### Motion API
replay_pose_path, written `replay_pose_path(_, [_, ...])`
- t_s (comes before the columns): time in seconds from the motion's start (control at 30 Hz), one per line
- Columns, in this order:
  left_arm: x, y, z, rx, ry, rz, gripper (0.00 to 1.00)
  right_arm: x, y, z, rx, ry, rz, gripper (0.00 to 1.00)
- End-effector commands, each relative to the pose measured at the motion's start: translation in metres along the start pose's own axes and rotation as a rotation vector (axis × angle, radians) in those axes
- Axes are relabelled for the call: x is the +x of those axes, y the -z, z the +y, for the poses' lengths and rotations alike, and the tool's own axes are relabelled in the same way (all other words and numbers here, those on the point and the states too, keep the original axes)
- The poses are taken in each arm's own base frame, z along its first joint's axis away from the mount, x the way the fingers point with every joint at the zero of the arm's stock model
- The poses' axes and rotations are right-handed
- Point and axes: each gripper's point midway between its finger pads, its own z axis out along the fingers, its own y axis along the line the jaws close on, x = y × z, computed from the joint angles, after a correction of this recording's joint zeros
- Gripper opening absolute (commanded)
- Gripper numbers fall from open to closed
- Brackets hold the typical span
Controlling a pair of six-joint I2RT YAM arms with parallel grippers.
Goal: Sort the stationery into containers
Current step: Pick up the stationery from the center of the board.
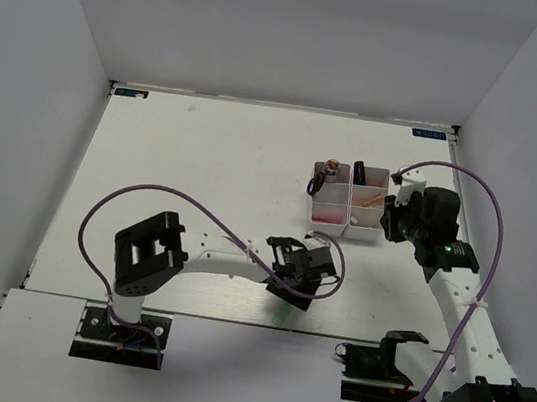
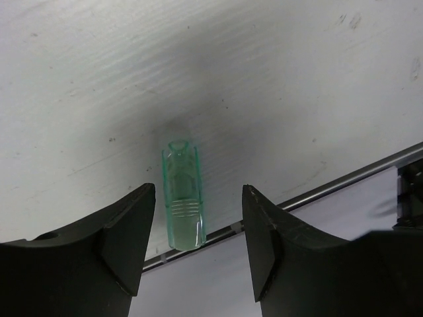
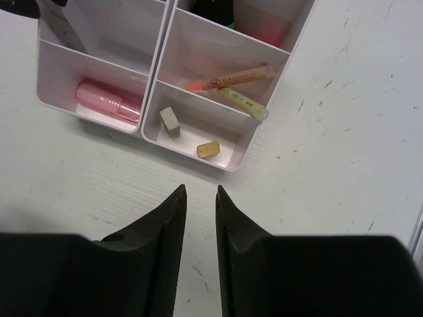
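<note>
A green translucent capsule eraser [image 2: 182,198] lies on the table by its near edge, and shows faintly in the top view [image 1: 279,316]. My left gripper [image 2: 198,191] is open above it; the eraser sits between the jaws, closer to the left one, untouched. The two joined white containers [image 1: 363,233] stand right of centre. They hold a pink capsule eraser [image 3: 109,102], scissors [image 1: 328,176], a black highlighter [image 1: 361,171], a thin pink pen [image 3: 231,78], a pale pen [image 3: 242,103], a grey eraser [image 3: 170,122] and a yellow clip [image 3: 208,150]. My right gripper [image 3: 200,190] hangs just to the right of the containers [image 3: 238,158], empty, jaws slightly apart.
A metal rail [image 2: 344,179] runs along the table's near edge at the near end of the green eraser. White walls enclose the table on three sides. A purple cable [image 1: 148,193] loops over the left arm, another [image 1: 493,219] over the right arm.
</note>
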Motion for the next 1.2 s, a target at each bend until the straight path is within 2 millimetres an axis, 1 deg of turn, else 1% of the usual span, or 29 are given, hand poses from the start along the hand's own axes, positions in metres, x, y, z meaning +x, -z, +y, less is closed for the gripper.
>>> replay_pose_path(0.0, [0.012, -0.001, -0.002, -0.005, 0.000, 0.032, 0.66, -0.004, -0.001, -0.005, 0.020, -0.003, -0.019, 0.28])
replay_pose_path(0.07, [0.017, -0.006, 0.003, -0.031, -0.007, 0.040, 0.66, -0.004, -0.001, -0.005, 0.022, -0.004, -0.020, 0.28])
replay_pose_path(0.13, [0.018, -0.008, 0.007, -0.063, -0.020, 0.031, 0.66, -0.006, 0.002, -0.005, 0.023, 0.000, -0.030, 0.28])
replay_pose_path(0.23, [0.020, -0.011, 0.014, -0.094, -0.026, 0.041, 0.66, -0.005, -0.001, -0.005, 0.021, -0.002, -0.021, 0.28])
replay_pose_path(0.33, [0.023, -0.013, 0.014, -0.098, -0.026, 0.051, 0.66, -0.004, -0.001, -0.004, 0.019, -0.005, -0.020, 0.28])
replay_pose_path(0.4, [0.026, -0.016, 0.015, -0.101, -0.021, 0.067, 0.62, -0.005, 0.000, -0.005, 0.022, -0.004, -0.023, 0.28])
replay_pose_path(0.5, [0.034, -0.021, 0.016, -0.105, -0.016, 0.093, 0.52, -0.004, -0.001, -0.006, 0.026, -0.007, -0.020, 0.28])
replay_pose_path(0.53, [0.035, -0.021, 0.016, -0.104, -0.015, 0.098, 0.44, -0.004, 0.000, -0.005, 0.025, -0.006, -0.020, 0.28])
replay_pose_path(0.57, [0.040, -0.024, 0.018, -0.109, -0.013, 0.116, 0.38, -0.004, 0.000, -0.006, 0.026, -0.006, -0.019, 0.28])
replay_pose_path(0.63, [0.042, -0.026, 0.018, -0.106, -0.013, 0.124, 0.29, -0.005, 0.000, -0.006, 0.027, -0.005, -0.023, 0.28])
replay_pose_path(0.7, [0.044, -0.027, 0.019, -0.113, -0.015, 0.132, 0.28, -0.005, 0.000, -0.006, 0.027, -0.007, -0.023, 0.28])
replay_pose_path(0.77, [0.042, -0.026, 0.020, -0.119, -0.026, 0.130, 0.22, -0.006, 0.000, -0.006, 0.030, -0.005, -0.027, 0.28])
replay_pose_path(0.83, [0.035, -0.023, 0.023, -0.131, -0.043, 0.117, 0.15, -0.006, 0.001, -0.007, 0.033, -0.007, -0.030, 0.28])
replay_pose_path(0.87, [0.024, -0.017, 0.015, -0.110, -0.054, 0.089, 0.11, -0.006, 0.001, -0.007, 0.033, -0.005, -0.028, 0.28])
replay_pose_path(0.93, [0.006, -0.007, 0.023, -0.132, -0.111, 0.051, 0.10, -0.005, 0.001, -0.007, 0.034, -0.006, -0.027, 0.28])
replay_pose_path(0.97, [-0.018, 0.006, 0.013, -0.105, -0.107, 0.001, 0.10, -0.005, 0.001, -0.007, 0.035, -0.008, -0.025, 0.28])
replay_pose_path(1.0, [-0.031, 0.012, 0.019, -0.125, -0.167, -0.037, 0.08, -0.005, 0.001, -0.007, 0.036, -0.007, -0.027, 0.30])
replay_pose_path(1.07, [-0.070, 0.027, 0.019, -0.110, -0.153, -0.109, 0.08, -0.006, 0.001, -0.008, 0.043, -0.006, -0.029, 0.36])
replay_pose_path(1.1, [-0.079, 0.028, 0.024, -0.111, -0.215, -0.116, 0.08, -0.006, 0.001, -0.009, 0.044, -0.006, -0.030, 0.39])
replay_pose_path(1.13, [-0.102, 0.033, 0.027, -0.104, -0.203, -0.153, 0.07, -0.006, 0.001, -0.009, 0.048, -0.006, -0.033, 0.40])
replay_pose_path(1.17, [-0.109, 0.033, 0.027, -0.092, -0.219, -0.154, 0.07, -0.006, 0.001, -0.009, 0.048, -0.005, -0.034, 0.40])
